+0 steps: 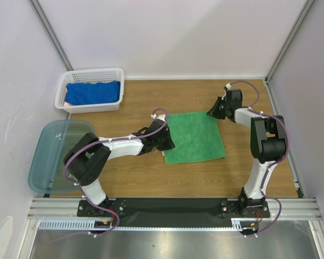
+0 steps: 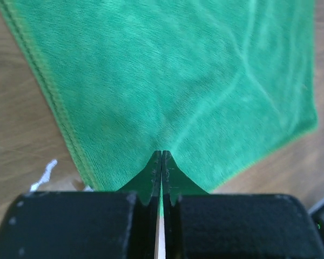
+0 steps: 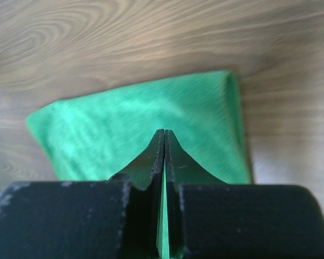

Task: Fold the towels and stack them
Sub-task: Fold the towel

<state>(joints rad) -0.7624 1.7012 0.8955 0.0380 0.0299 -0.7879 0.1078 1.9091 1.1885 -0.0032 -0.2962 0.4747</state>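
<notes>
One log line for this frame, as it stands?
green towel: on table | left hand: shut, towel's left edge | right hand: shut, far-right corner | blue towel: in basket

The tabletop (image 1: 151,178) is brown wood with wavy lines in it. Plain white walls (image 1: 178,32) stand far past the left pincer (image 1: 164,151) and the right pincer (image 1: 211,112), and out to each side. Grey metal posts (image 1: 48,32) run up the back corners.

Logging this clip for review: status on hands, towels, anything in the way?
Left hand, right hand shut, over edges of green towel; grip unconfirmed. Towel flat on table. Blue towel in basket. Nothing blocking.
</notes>
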